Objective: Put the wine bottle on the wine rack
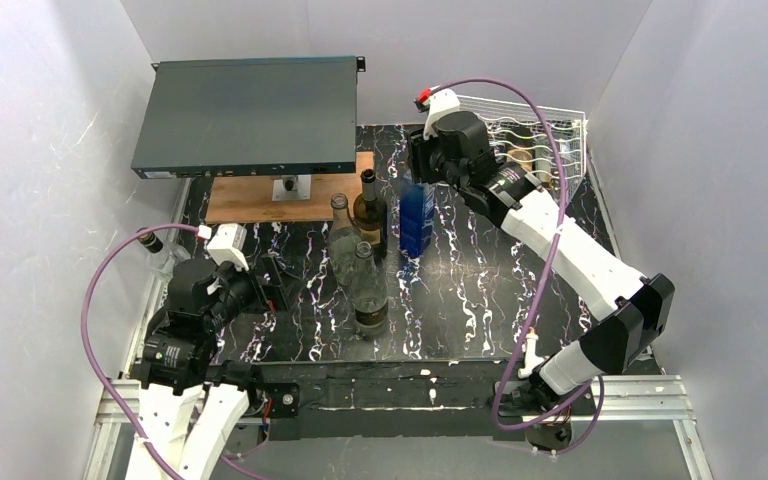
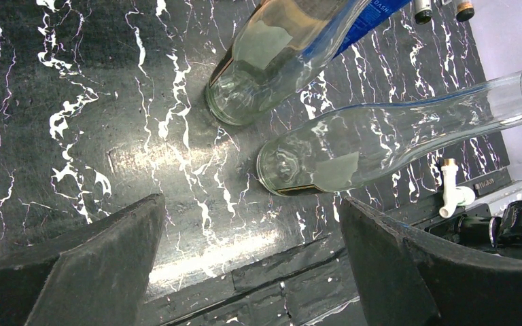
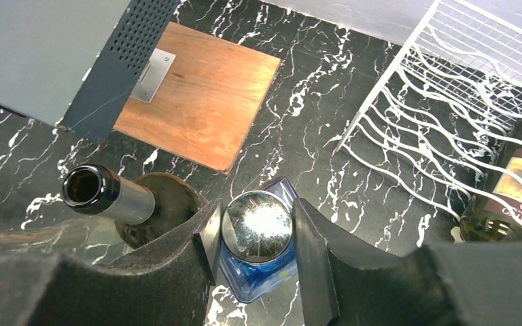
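**Blue bottle (image 1: 417, 215) gripped at the cap, upright just in front of the wine rack (image 1: 550, 130)**
Top view: the right gripper (image 1: 422, 178) was set over the bottle, with a dark bottle (image 1: 370, 205) and clear bottles (image 1: 360, 280) crowded just beside it. Left wrist view: the left gripper (image 2: 251, 202) was spread wide and empty. Right wrist view: the jaws were closed on the silver cap (image 3: 257, 225). The glass was judged heavy, slick and breakable, and the cap a smooth, slippery hold.

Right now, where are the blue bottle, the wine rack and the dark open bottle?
blue bottle (image 3: 257, 227): right wrist view, on its silver cap.
wine rack (image 3: 435, 129): right wrist view, on its wavy front wires.
dark open bottle (image 3: 128, 204): right wrist view, on its neck.
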Robot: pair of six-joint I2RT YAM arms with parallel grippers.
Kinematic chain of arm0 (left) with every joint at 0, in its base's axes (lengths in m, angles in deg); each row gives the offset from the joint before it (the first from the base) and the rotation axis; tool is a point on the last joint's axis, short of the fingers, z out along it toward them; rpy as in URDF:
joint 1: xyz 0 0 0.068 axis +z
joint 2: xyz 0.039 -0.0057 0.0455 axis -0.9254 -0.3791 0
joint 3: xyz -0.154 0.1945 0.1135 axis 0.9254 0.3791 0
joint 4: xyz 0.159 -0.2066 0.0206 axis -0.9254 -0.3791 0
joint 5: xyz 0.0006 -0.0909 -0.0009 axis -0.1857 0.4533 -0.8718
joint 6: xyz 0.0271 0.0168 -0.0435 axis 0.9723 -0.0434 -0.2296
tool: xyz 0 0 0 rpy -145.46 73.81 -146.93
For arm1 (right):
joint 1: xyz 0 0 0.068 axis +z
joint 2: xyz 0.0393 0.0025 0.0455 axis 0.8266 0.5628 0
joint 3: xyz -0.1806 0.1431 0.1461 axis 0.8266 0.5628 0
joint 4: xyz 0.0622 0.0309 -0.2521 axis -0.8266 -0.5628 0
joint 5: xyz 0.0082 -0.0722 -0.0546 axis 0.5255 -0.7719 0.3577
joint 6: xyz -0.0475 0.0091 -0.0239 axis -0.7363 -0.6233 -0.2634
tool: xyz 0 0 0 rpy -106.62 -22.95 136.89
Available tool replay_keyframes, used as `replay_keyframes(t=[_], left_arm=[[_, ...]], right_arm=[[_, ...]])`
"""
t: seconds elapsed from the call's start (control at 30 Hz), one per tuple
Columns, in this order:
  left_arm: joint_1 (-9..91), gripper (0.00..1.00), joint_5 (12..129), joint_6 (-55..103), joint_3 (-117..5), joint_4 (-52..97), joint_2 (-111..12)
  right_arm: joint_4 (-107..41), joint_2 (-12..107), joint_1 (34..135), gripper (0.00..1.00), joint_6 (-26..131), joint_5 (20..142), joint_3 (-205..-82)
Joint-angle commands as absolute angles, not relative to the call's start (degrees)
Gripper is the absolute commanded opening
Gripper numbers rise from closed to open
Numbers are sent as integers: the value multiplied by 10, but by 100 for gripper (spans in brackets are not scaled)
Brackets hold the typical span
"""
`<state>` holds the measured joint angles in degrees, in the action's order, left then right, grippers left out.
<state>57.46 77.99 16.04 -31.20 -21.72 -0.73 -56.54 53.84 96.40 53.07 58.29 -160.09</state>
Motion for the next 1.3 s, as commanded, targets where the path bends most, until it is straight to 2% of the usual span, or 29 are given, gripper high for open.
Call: replay_keyframes(t=[0.0,0.2,0.37,0.5,0.63,1.07,1.27], left_arm=[[573,99,792,166,-309,-210,-8],[573,99,791,165,-309,-210,-7],[573,99,791,165,-309,-210,-7],[573,99,790,165,-309,-210,-5],[573,99,792,165,-309,-210,-5],[573,99,789,164,-309,-210,-12],[573,99,785,163,-310,-210,-19]], right_arm=[[-554,528,968,51,516,543,-1576],[-541,527,968,56,513,542,-1573],[-536,530,968,50,513,543,-1573],[-519,525,968,34,512,521,-1562],[-485,517,966,1,497,480,-1557],[-443,592,915,1,469,467,-1673],[-404,598,889,1,463,457,-1667]])
